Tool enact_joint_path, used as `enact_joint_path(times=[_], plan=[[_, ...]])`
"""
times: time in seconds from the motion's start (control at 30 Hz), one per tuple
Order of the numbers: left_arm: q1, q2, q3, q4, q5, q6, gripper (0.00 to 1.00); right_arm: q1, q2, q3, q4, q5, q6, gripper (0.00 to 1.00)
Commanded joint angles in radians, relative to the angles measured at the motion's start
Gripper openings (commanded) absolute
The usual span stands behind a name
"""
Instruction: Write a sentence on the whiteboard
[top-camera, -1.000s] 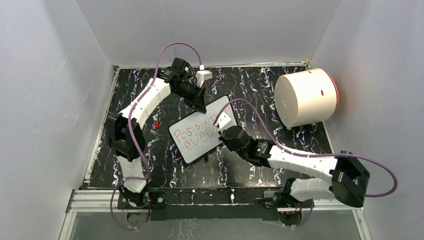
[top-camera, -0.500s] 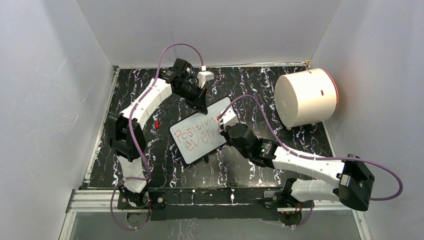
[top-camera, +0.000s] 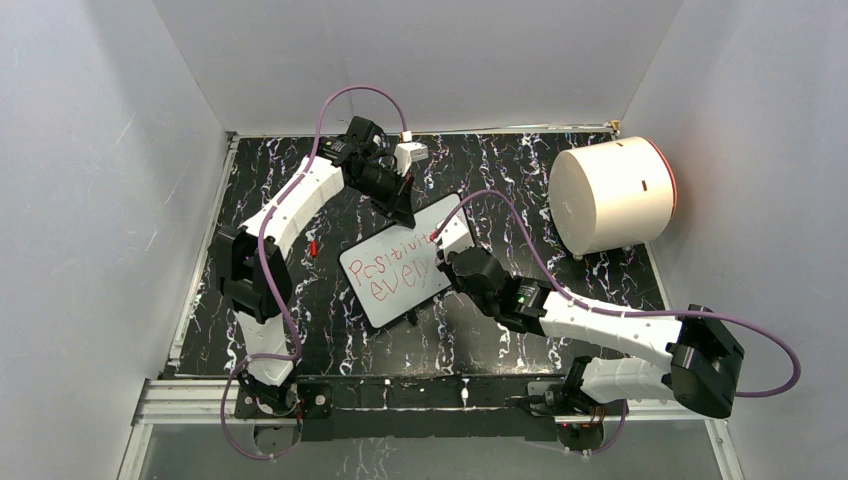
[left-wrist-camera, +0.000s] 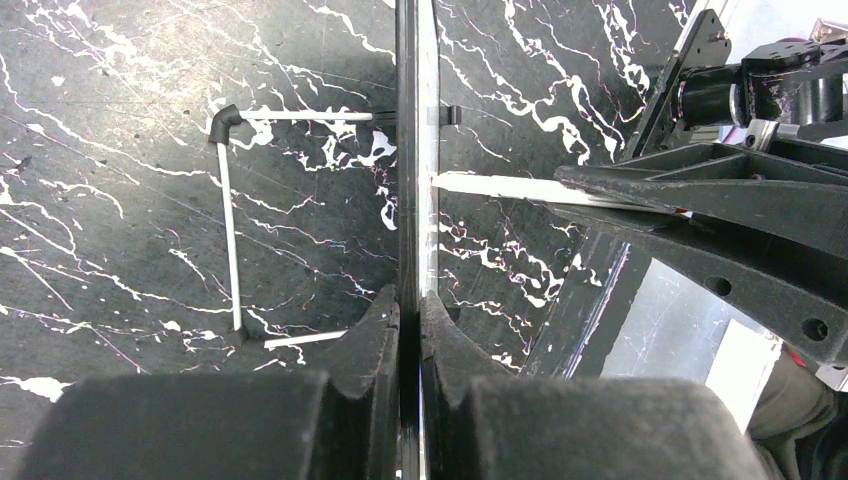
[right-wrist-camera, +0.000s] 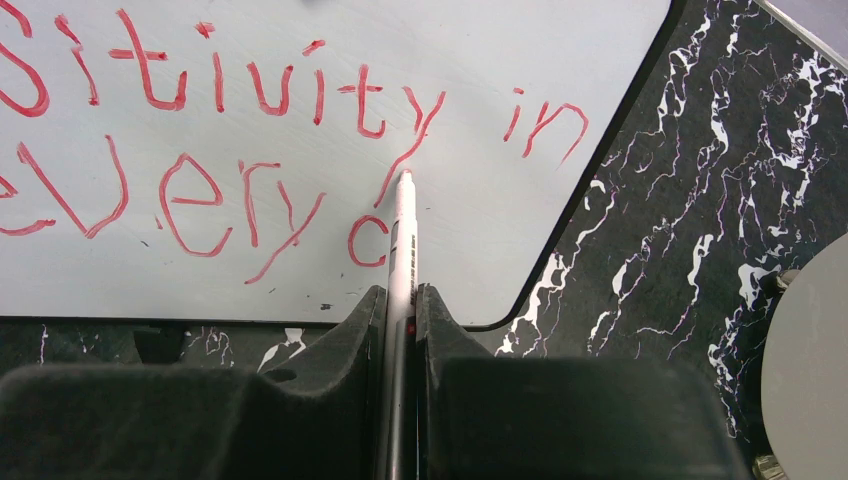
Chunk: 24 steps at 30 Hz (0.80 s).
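The whiteboard (top-camera: 395, 285) stands tilted mid-table. My left gripper (top-camera: 403, 212) is shut on its far edge; in the left wrist view the board's thin edge (left-wrist-camera: 418, 150) runs between the fingers (left-wrist-camera: 375, 330). My right gripper (top-camera: 447, 262) is shut on a white marker (right-wrist-camera: 402, 240). The marker's red tip touches the board (right-wrist-camera: 500, 230) just right of a "c"-shaped stroke. The sentence (right-wrist-camera: 250, 100) reads "...sitivity in" above "every c" in red; its left end is cut off in the right wrist view.
A big white cylinder (top-camera: 610, 195) lies at the back right. A small red item (top-camera: 313, 247) lies on the black marbled table left of the board. A white wire stand (left-wrist-camera: 232, 220) props the board from behind. Grey walls enclose the table.
My right gripper with the marker has shifted slightly up and away from me beside the second line of writing. The left gripper and the board have barely moved.
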Motion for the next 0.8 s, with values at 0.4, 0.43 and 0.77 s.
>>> enact_joint_path(times=[0.4, 0.43, 0.77], plan=[[-0.029, 0.045, -0.013, -0.08, -0.057, 0.049, 0.0, 0.0, 0.018, 0.029, -0.087, -0.037, 0.043, 0.0], [-0.029, 0.045, -0.013, -0.08, -0.058, 0.049, 0.0, 0.0, 0.016, 0.027, -0.088, -0.041, 0.045, 0.0], [-0.029, 0.041, -0.01, -0.08, -0.061, 0.049, 0.0, 0.0, 0.018, 0.022, -0.115, -0.059, 0.062, 0.0]])
